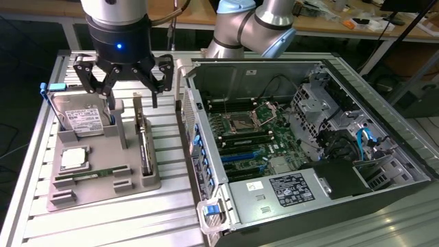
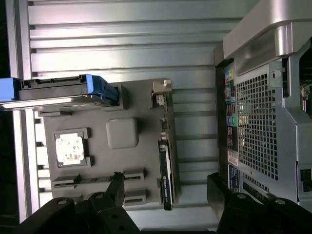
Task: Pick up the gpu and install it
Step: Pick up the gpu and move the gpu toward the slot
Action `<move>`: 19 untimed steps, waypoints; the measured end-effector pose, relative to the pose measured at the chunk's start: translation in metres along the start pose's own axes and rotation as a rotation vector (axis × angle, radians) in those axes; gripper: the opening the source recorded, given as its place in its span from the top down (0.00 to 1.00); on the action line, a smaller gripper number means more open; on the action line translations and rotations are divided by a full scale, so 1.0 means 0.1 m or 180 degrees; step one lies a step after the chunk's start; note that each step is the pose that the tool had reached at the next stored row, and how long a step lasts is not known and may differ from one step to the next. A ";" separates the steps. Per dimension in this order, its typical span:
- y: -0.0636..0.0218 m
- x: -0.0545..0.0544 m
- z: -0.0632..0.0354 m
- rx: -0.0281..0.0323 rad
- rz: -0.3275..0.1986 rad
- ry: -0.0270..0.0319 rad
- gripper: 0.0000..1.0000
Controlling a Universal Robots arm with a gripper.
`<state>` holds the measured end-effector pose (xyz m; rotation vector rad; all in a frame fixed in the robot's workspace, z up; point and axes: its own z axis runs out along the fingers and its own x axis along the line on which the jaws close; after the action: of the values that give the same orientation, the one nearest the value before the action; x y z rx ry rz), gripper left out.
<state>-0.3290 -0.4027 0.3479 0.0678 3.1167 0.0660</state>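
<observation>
The gpu (image 1: 145, 146) is a thin dark card standing on edge in a slot of the grey holder (image 1: 103, 191), on the side nearest the computer case. My gripper (image 1: 130, 88) hangs open above the card, apart from it. In the wrist view the gpu (image 2: 165, 161) appears edge-on with its silver bracket (image 2: 161, 92) at one end. The gripper (image 2: 165, 181) has one dark finger on each side of the card, and nothing is held.
The holder (image 2: 122, 161) also carries a hard drive in a blue frame (image 1: 82, 121), a CPU (image 1: 74, 158) and a green RAM stick (image 1: 92, 175). The open computer case (image 1: 295, 149) lies on the exterior view's right with its motherboard (image 1: 254, 136) exposed. All rest on a ribbed aluminium table (image 1: 158, 216).
</observation>
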 end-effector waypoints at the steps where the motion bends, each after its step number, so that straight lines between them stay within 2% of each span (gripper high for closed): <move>1: -0.001 0.00 0.022 0.0000 0.0000 0.0000 0.22; 19: -0.016 0.01 0.365 0.0000 0.0000 0.0000 0.22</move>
<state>-0.3289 -0.4027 0.3114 0.0678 3.1168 0.0659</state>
